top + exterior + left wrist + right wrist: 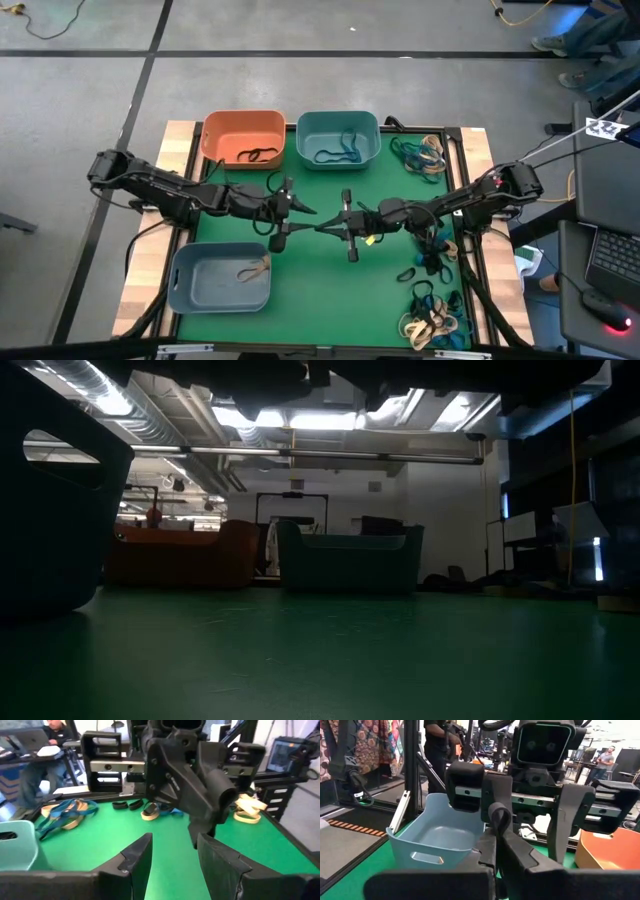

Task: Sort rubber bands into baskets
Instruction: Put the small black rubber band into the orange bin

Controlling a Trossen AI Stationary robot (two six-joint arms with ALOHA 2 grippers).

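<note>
Operator: Which step is judged to be in hand?

Observer: A handover at the table's centre, most likely. The right gripper (325,226) is seen pinched shut, and what looks to be a black band (499,816) is nipped at its tips. The left gripper (298,212) is set directly opposite, just beside it, with its fingers (134,862) spread apart and nothing between them.

Operator: What is called for next?

Observer: The loop would have to be brought between the spread fingers and clamped before it is let go by the right. Black bands are seen in the orange basket (212,140) at 11 o'clock, so that is probably where it is meant to be carried. Blue ones lie in the teal basket (372,130) at 1 o'clock, a tan one in the grey-blue basket (190,290) at 8 o'clock.

Operator: And the arms?

Observer: Both are stretched well above the table and nearly level, the left reaching in from 9 o'clock, the right from 3 o'clock. Unsorted bands (425,155) are heaped at 2 o'clock, with more at 5 o'clock.
</note>
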